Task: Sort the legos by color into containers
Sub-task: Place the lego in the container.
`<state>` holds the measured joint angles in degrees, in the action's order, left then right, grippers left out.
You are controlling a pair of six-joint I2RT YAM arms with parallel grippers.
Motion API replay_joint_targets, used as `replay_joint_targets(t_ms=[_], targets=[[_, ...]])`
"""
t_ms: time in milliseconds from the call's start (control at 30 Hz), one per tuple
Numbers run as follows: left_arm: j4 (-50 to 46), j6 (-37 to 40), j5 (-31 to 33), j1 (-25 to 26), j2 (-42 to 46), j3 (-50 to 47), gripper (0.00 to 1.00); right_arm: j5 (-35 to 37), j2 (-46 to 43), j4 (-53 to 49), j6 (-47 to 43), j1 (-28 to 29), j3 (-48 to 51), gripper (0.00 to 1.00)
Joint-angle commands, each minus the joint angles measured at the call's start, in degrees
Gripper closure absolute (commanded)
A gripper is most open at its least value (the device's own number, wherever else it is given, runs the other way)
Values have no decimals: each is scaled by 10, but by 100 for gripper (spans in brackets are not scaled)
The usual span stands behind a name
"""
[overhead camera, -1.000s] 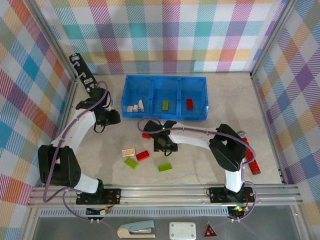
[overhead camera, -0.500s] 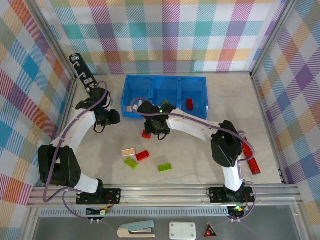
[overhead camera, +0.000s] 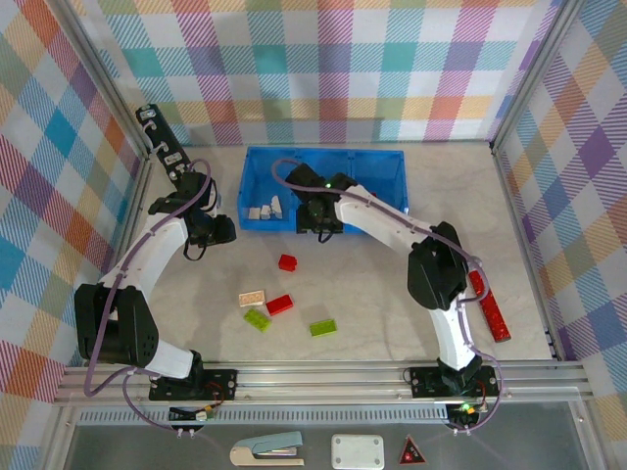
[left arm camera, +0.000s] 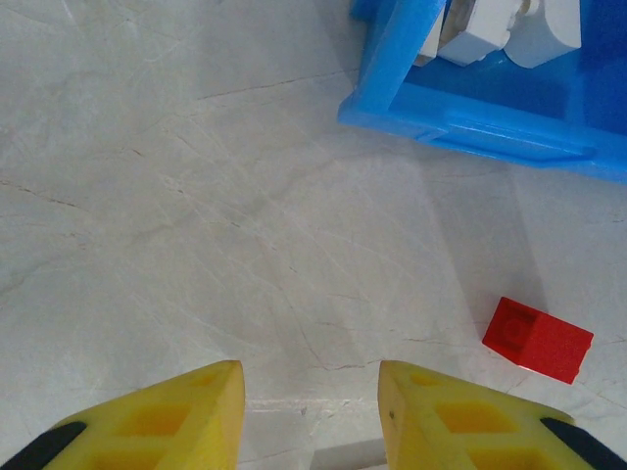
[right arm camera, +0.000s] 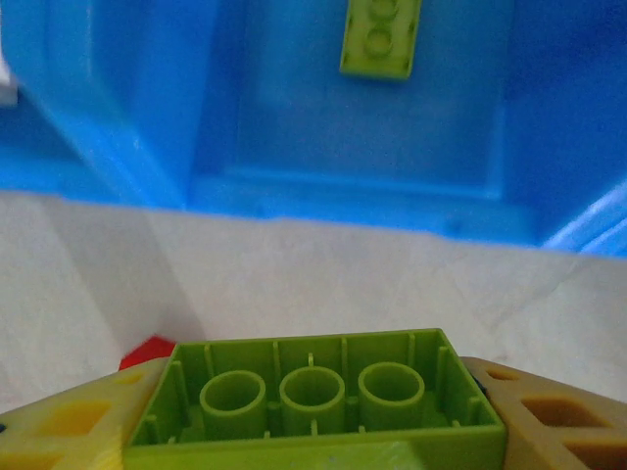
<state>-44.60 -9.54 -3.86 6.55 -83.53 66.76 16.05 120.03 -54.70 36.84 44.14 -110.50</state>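
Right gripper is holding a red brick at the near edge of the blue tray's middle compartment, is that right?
Not quite. The brick in the right gripper is lime green, not red; the right wrist view shows it clearly. The rest holds: it is at the near edge of the middle compartment of the blue tray.

The pale tabletop under the left gripper looks like stone, with thin crack lines. Beyond the gripper stands the back wall. The left wall is near it, and the right wall is well apart. All three wear checked cloth in pink, teal, yellow, orange and purple. Shiny metal posts hold the corners. The light is soft and even.
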Motion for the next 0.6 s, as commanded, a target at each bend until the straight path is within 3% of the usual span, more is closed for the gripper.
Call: replay_joint_targets(t_ms=[0, 567], targets=[[2, 8, 1, -6, 5, -11, 59, 6, 30, -17, -31, -16, -46, 41], [2, 8, -2, -6, -7, -9, 59, 19, 204, 0, -75, -81, -266, 40]])
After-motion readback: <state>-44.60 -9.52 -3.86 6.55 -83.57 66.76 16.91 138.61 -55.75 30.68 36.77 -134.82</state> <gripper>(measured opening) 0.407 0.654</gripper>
